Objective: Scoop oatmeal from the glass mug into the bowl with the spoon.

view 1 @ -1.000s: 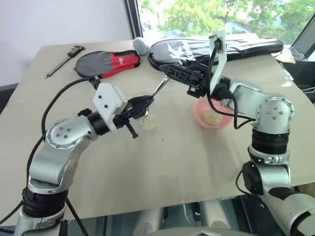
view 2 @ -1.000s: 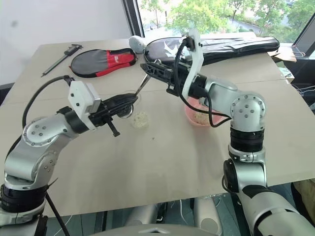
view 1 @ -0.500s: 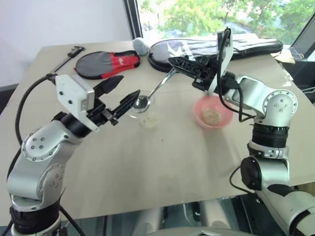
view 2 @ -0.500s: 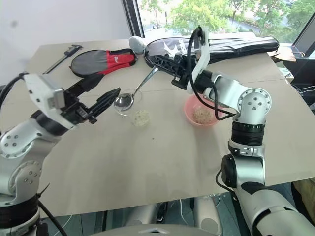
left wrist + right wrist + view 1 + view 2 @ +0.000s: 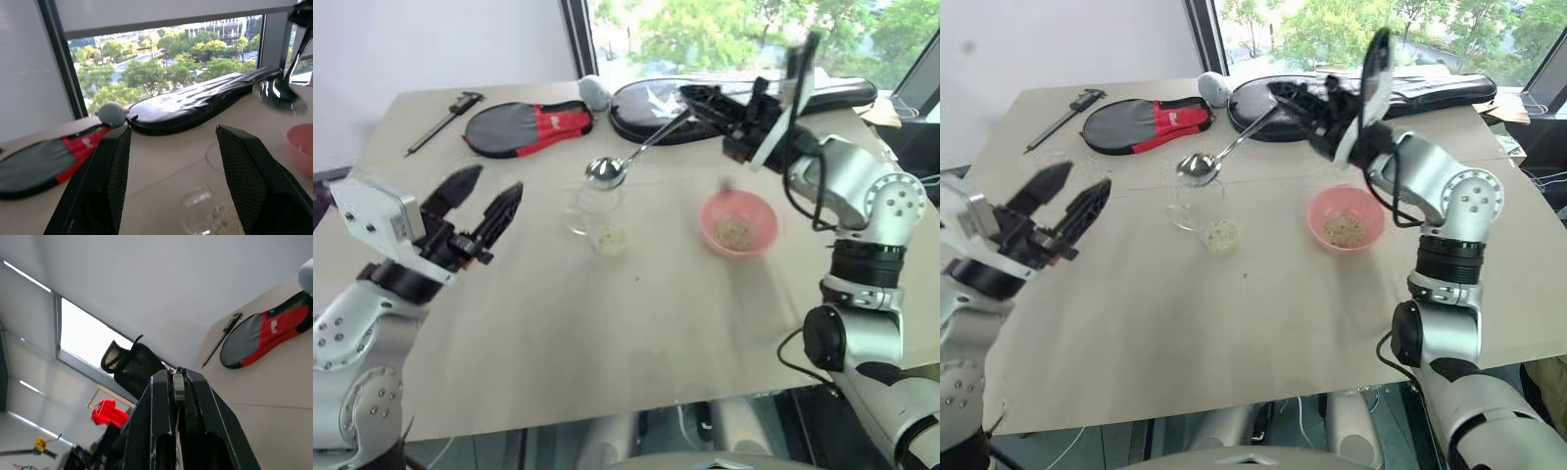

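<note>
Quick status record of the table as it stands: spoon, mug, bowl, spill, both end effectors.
spoon: held by its handle in the right end effector, its bowl just above the glass mug
glass mug: upright on the table, looks nearly empty
bowl: pink, oatmeal inside
spill: none seen
left end effector: open, holding nothing, apart from the mug

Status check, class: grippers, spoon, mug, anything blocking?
Left gripper open, empty. Right gripper shut on spoon above glass mug. Oatmeal inside mug.
</note>
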`<action>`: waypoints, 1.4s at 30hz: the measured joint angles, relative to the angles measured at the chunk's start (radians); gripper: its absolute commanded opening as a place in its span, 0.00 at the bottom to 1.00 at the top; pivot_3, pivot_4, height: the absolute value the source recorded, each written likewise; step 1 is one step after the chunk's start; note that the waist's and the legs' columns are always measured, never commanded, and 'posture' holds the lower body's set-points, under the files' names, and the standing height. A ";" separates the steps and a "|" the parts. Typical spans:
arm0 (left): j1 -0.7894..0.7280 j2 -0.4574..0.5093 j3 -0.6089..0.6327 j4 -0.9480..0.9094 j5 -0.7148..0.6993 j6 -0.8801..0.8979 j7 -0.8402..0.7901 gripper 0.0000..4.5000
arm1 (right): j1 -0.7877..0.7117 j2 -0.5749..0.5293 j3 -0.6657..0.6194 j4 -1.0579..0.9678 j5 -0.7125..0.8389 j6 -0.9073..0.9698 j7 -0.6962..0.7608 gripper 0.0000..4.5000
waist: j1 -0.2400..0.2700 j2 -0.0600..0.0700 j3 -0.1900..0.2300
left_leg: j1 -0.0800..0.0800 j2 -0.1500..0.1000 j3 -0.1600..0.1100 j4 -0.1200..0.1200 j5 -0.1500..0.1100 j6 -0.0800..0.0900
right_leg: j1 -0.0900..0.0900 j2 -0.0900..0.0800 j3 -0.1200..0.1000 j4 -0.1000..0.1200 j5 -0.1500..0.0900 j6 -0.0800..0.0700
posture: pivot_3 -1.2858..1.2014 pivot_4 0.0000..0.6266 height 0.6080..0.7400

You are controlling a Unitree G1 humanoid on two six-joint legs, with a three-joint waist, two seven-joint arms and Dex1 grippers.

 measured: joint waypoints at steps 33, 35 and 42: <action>-0.286 -0.140 -0.332 0.768 0.252 -0.446 -0.280 0.63 | 0.151 -0.138 -0.002 -0.074 -0.141 -0.102 -0.029 0.00 | 0.005 0.003 -0.002 | 0.001 0.001 0.001 0.001 -0.001 0.003 | 0.002 0.000 0.000 0.000 0.001 0.000 | 0.52 0.24 1.00; -0.318 -0.140 -0.342 0.788 0.268 -0.459 -0.284 0.63 | 0.153 -0.137 -0.002 -0.084 -0.142 -0.107 -0.031 0.00 | 0.004 0.003 -0.002 | 0.001 0.001 0.001 0.001 -0.001 0.003 | 0.002 -0.001 0.001 0.000 0.001 0.000 | 0.52 0.24 1.00; -0.367 -0.143 -0.376 0.834 0.311 -0.503 -0.293 0.63 | 0.165 -0.138 -0.003 -0.099 -0.142 -0.122 -0.043 0.00 | 0.002 0.003 -0.002 | 0.001 0.001 0.001 0.001 0.000 0.001 | 0.002 -0.001 0.001 0.000 0.001 0.000 | 0.52 0.24 1.00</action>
